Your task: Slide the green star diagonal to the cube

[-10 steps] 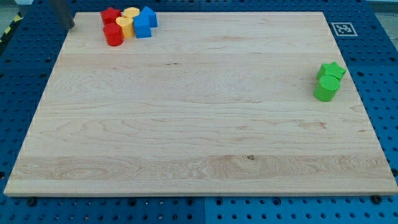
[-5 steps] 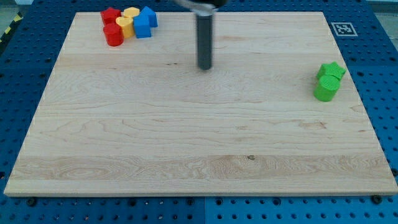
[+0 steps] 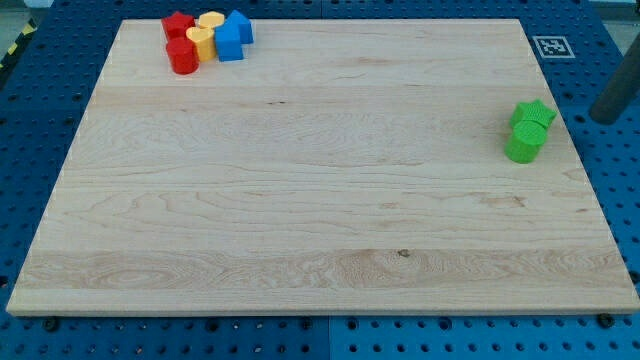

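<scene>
1. My tip (image 3: 603,118), the dark rod's end with no pincer to open or close, sits at the right edge of the frame, off the wooden board (image 3: 300,200).
2. The green star block (image 3: 535,113) lies just left of it, touching a green cylinder block (image 3: 525,144).
3. The blue cube block (image 3: 229,43) sits upper left.

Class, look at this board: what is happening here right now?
A robot arm's dark rod is at the view's right edge, my tip just off the wooden board, right of the green star. The star touches a green cylinder. Red, yellow and blue blocks cluster at the top left. Nothing is being pushed.
</scene>
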Available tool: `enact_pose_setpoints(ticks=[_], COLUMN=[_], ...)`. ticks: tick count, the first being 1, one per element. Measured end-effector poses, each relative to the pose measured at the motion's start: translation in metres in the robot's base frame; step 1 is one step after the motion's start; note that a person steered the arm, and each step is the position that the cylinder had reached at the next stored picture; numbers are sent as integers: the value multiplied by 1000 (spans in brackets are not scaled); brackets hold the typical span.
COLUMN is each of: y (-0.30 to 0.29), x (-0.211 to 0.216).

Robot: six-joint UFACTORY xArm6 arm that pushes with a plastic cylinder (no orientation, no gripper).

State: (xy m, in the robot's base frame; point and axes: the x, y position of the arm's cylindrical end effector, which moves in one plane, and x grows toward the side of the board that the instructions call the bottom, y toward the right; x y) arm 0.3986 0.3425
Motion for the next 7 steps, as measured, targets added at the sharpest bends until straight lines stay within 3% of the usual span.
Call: enact_pose_setpoints(ticks=[2,4,6,7], y=[-87,-101,-246,-260], x=[2,2,1,-4])
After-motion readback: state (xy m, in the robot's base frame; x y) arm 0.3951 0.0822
